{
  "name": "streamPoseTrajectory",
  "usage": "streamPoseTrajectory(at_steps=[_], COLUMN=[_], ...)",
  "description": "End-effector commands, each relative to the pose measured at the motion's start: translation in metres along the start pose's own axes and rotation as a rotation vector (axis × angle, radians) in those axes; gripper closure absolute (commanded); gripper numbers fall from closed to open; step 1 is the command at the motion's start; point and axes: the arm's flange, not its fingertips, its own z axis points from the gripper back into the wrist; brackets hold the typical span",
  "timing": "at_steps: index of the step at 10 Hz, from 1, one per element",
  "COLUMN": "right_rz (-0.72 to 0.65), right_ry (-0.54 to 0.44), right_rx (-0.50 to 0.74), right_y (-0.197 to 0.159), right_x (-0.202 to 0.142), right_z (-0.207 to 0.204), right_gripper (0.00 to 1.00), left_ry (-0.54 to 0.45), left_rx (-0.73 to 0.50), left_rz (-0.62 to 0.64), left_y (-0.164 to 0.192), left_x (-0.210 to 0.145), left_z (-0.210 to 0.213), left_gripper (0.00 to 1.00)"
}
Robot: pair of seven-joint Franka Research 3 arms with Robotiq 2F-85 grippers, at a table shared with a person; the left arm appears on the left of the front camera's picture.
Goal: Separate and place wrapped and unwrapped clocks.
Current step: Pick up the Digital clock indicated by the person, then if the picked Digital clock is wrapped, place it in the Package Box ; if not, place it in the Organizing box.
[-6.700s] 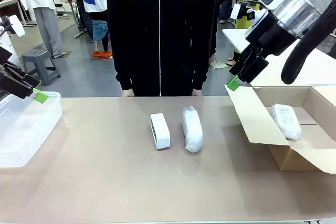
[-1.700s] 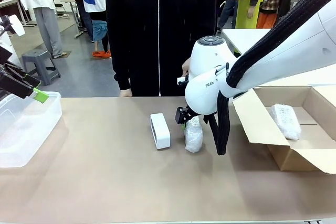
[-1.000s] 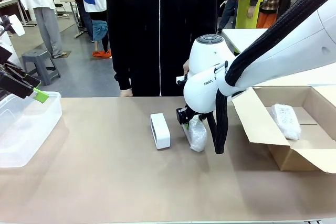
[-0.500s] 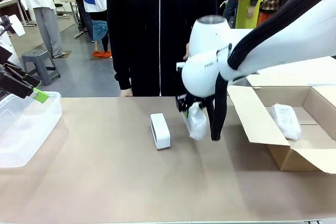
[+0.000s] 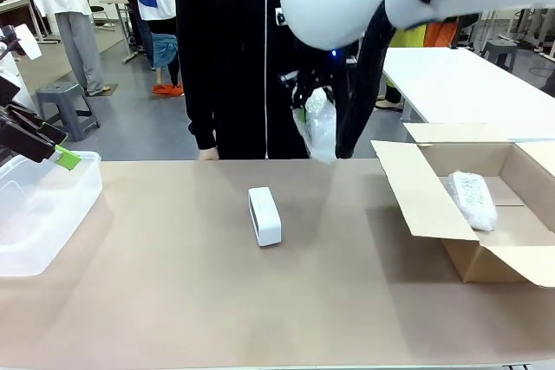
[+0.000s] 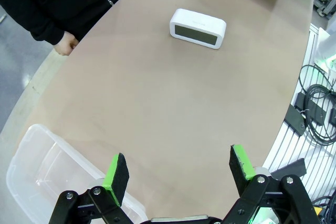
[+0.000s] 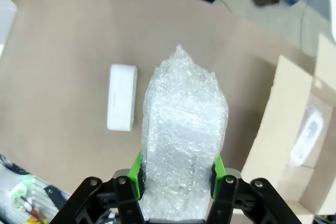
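My right gripper is shut on a bubble-wrapped clock, which hangs high above the table's far middle. The bare white clock lies on the brown table, left of centre. Another wrapped clock rests inside the cardboard box at the right. My left gripper stands open with nothing in it, hovering over the clear plastic bin at the left.
A person in a black jacket stands at the far side, with a hand at the table's edge. The box flap slants up toward the table's middle. Cables and equipment lie beyond the table's edge.
My right arm has lifted the wrapped clock from beside the bare clock to well above the table. The left arm and the bare clock have not moved.
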Motion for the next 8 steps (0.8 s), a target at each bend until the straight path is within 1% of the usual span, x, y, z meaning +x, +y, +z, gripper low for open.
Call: streamPoseTrajectory(at_steps=[1,2,8], right_rz=[-0.024,0.000,0.000], right_ry=[-0.016,0.000,0.000], right_rx=[-0.032,0.000,0.000], right_y=[0.004,0.000,0.000], right_x=[0.004,0.000,0.000], right_z=[-0.011,0.000,0.000], right_gripper=[0.66,0.66,0.66], left_ry=[-0.009,-0.009,-0.009], left_rx=[-0.011,-0.011,-0.011], left_rz=[-0.014,-0.014,-0.014], left_y=[0.002,0.002,0.002], left_x=[-0.001,-0.001,-0.001], left_z=[0.000,0.000,0.000], left_gripper=[0.00,0.00,0.00])
